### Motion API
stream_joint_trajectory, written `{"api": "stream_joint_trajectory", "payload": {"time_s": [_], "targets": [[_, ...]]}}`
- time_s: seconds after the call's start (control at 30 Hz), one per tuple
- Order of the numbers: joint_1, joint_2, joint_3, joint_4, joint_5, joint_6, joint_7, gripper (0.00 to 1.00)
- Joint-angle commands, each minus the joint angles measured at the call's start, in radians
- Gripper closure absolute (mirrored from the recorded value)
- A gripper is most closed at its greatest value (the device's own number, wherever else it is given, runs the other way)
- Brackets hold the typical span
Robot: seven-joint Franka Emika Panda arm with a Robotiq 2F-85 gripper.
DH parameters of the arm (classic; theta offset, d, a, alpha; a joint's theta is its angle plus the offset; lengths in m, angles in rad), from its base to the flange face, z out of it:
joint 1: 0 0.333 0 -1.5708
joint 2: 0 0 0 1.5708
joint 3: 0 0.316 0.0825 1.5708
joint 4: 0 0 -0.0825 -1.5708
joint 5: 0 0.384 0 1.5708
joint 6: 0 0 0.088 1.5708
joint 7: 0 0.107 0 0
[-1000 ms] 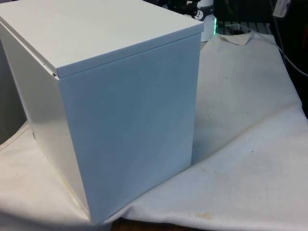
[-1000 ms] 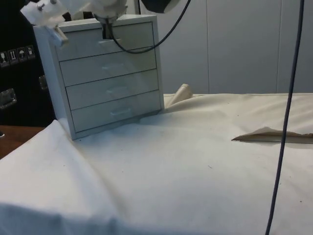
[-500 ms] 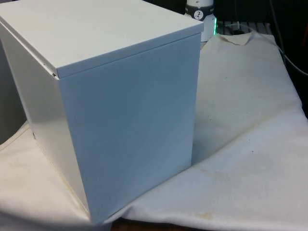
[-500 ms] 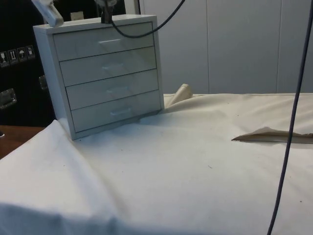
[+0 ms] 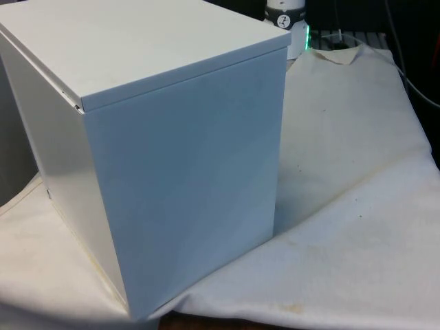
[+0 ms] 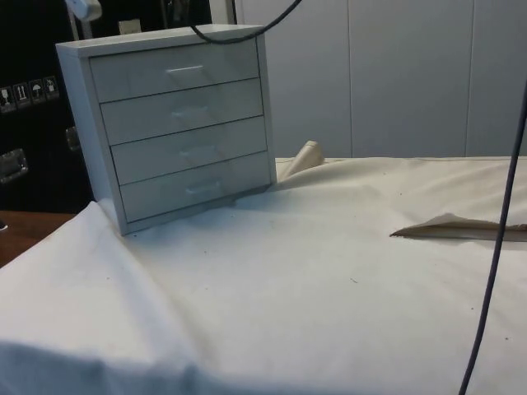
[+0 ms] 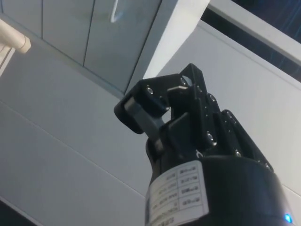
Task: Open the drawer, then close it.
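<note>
A light grey chest of drawers (image 6: 181, 123) stands on the white cloth at the side view's left. Its four drawers all sit flush and closed, and the top drawer (image 6: 173, 70) has a small handle (image 6: 184, 69). In the front view the chest (image 5: 172, 172) turns its plain back and side to the camera. In the wrist view my black gripper (image 7: 160, 101) is up in the air, away from the chest. Its fingers are shut with nothing between them. A white part of the arm (image 6: 84, 7) shows above the chest's top left corner.
A black cable (image 6: 494, 247) hangs down at the side view's right. The cloth has a raised fold (image 6: 453, 226) on the right, and a small beige cone-like lump (image 6: 306, 155) lies behind the chest. Pale cabinet panels (image 7: 70, 28) show beyond the gripper.
The gripper rose from in front of the top drawer's handle to above the chest, leaving the side view's top edge. The drawers stayed closed.
</note>
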Motion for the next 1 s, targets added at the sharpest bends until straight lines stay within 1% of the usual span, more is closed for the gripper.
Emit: {"api": "stream_joint_trajectory", "payload": {"time_s": [0.0, 0.07, 0.2, 0.23, 0.27, 0.3, 0.43, 0.5, 0.53, 0.57, 0.7, 0.73, 0.83, 0.87, 0.9, 0.97], "targets": [[0.005, -0.018, 0.009, -0.007, 0.005, -0.015, 0.004, 1.00], [0.005, -0.033, 0.026, -0.010, 0.007, -0.032, 0.014, 1.00], [0.006, -0.054, 0.047, -0.014, 0.009, -0.056, 0.028, 1.00], [0.002, -0.045, 0.045, -0.011, 0.002, -0.049, 0.029, 1.00], [0.007, -0.058, 0.052, -0.015, 0.009, -0.061, 0.032, 1.00], [0.007, -0.067, 0.062, -0.017, 0.010, -0.072, 0.039, 1.00], [0.008, -0.081, 0.081, -0.017, 0.011, -0.095, 0.053, 1.00], [0.007, -0.084, 0.088, -0.018, 0.010, -0.103, 0.061, 1.00], [0.004, -0.080, 0.088, -0.016, 0.004, -0.100, 0.061, 1.00], [0.007, -0.084, 0.092, -0.018, 0.010, -0.108, 0.065, 1.00], [0.006, -0.082, 0.100, -0.020, 0.011, -0.119, 0.079, 1.00], [0.006, -0.081, 0.101, -0.020, 0.011, -0.120, 0.082, 0.91], [0.006, -0.081, 0.103, -0.020, 0.011, -0.123, 0.085, 0.74], [0.005, -0.079, 0.101, -0.018, 0.004, -0.117, 0.085, 0.69], [0.006, -0.080, 0.103, -0.020, 0.011, -0.123, 0.086, 0.69], [0.007, -0.080, 0.104, -0.020, 0.011, -0.125, 0.087, 0.58]]}}
